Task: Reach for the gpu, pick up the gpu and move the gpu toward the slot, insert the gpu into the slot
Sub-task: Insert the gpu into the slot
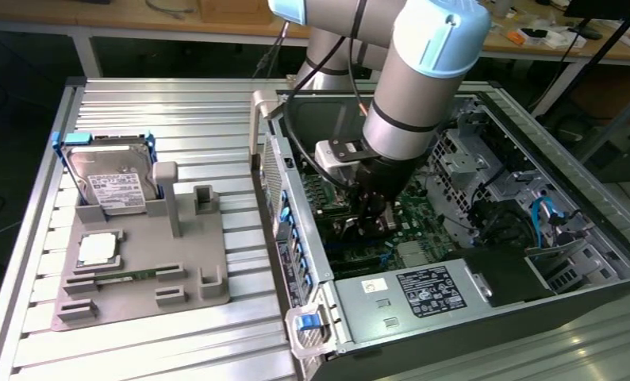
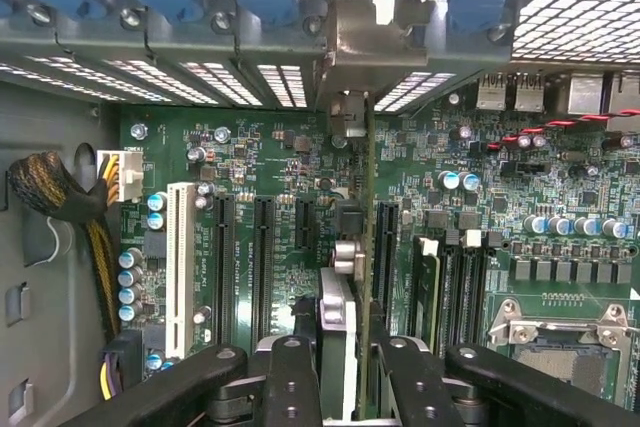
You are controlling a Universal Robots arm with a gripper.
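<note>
The gripper (image 2: 350,372) clasped the gpu (image 2: 366,227) edge-on above the motherboard (image 2: 250,142), inside the computer case (image 1: 293,262), at three o'clock from the hard drive (image 1: 112,186) in the exterior view.

A boxy silver hard drive with a white label (image 1: 112,184) stands on edge in a grey plastic holder tray (image 1: 135,305) on the ribbed aluminium surface (image 1: 178,111). A small square silver processor chip (image 1: 99,248) lies flat on the tray. At the exterior view's right sits an open metal computer case (image 1: 601,266) holding a silver power-supply box (image 1: 421,294).
</note>
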